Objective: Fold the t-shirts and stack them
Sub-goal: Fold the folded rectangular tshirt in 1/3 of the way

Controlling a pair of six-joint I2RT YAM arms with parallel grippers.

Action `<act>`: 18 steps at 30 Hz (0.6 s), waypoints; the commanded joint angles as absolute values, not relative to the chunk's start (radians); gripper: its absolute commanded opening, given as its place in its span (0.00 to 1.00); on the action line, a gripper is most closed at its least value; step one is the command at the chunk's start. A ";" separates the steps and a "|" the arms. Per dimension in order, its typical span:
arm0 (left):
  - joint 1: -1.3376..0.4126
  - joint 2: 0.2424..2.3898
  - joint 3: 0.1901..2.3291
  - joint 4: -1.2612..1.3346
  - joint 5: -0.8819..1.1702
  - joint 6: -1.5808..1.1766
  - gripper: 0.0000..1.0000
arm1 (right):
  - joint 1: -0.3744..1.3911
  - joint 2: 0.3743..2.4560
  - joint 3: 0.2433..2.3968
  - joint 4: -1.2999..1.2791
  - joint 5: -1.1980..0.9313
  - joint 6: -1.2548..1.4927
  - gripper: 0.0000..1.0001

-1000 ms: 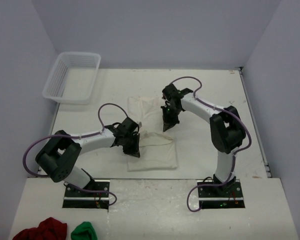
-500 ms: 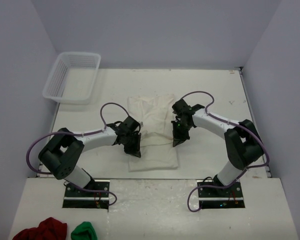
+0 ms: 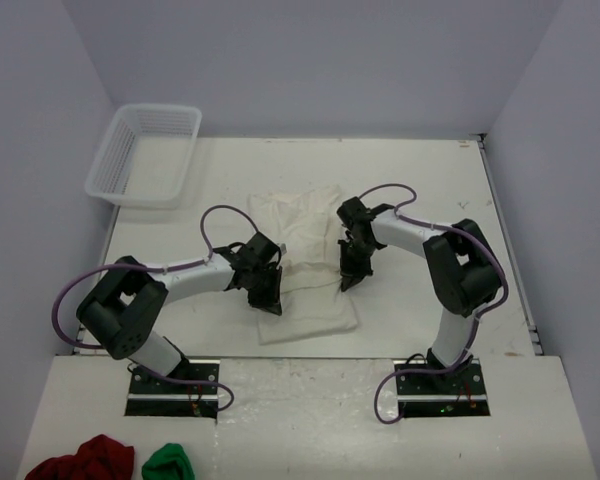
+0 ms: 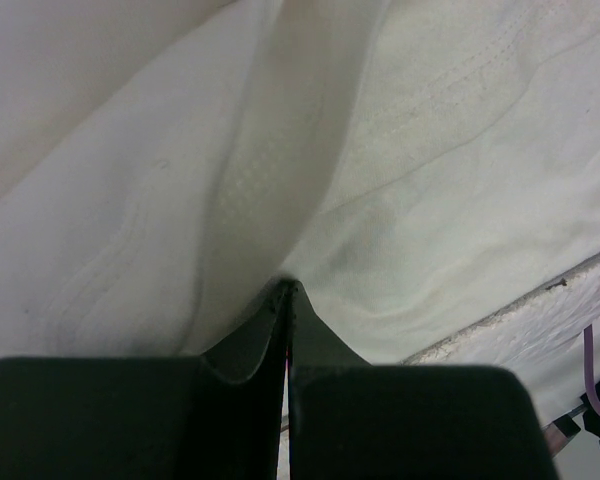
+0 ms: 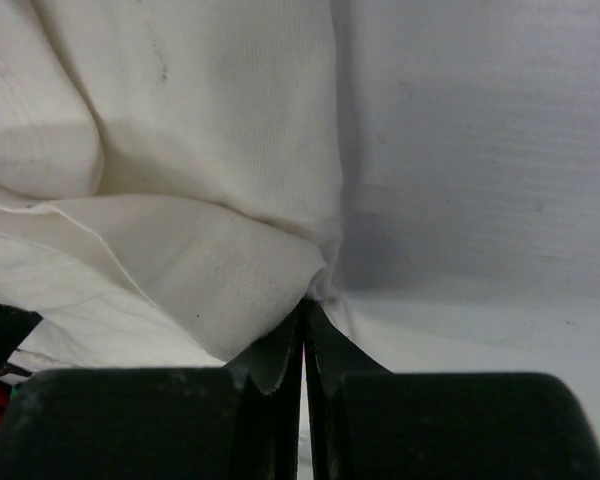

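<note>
Left gripper (image 3: 266, 300) first: jaws clamped tight, and its own wrist camera shows a raised ridge of off-white fabric running straight down into the dark fingertips (image 4: 263, 322), so it is pinching the t-shirt (image 3: 302, 222) on its left edge. That close view fills with cloth, seams and stitching (none of which the overhead picks up), plus a strip of table edge and a purple cable (image 4: 592, 385) at the lower right. Over to the right gripper (image 3: 348, 280): also squeezed closed, with a folded corner of the same cloth caught at its tips. The right wrist camera catches layered folds on the left and bare pale surface on the right, so this grip sits right at the shirt's right-hand border. From above you get the layout the wrist cameras cannot give: the shirt lies rumpled in the middle of the table (image 3: 420, 180), between the two arms, its far part bunched and its near part flatter, both grippers on opposite sides of it. Further out, a white mesh basket (image 3: 145, 155) stands at the far left corner, well apart from the shirt. Down by the bases, a dark red cloth bundle (image 3: 85, 460) and a bright green cloth bundle (image 3: 168, 464) sit side by side on the near left shelf.
</note>
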State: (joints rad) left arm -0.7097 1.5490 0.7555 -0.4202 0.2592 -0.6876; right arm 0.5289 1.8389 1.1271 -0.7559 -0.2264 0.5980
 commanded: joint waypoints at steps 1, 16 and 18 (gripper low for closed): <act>-0.718 1.559 0.718 -0.472 0.199 -0.663 0.00 | 0.528 1.870 1.199 -0.724 -0.203 0.588 0.00; -0.718 1.574 0.700 -0.462 0.198 -0.664 0.00 | 0.496 1.939 1.368 -0.792 -0.210 0.531 0.00; -0.718 1.571 0.696 -0.459 0.199 -0.666 0.00 | 0.489 1.969 1.417 -0.793 -0.229 0.514 0.00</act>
State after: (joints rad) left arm -0.7097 1.5436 0.7460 -0.4095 0.2592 -0.6880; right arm 0.5003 1.9282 1.3529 -0.7868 -0.2085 0.5526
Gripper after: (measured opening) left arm 0.002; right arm 0.003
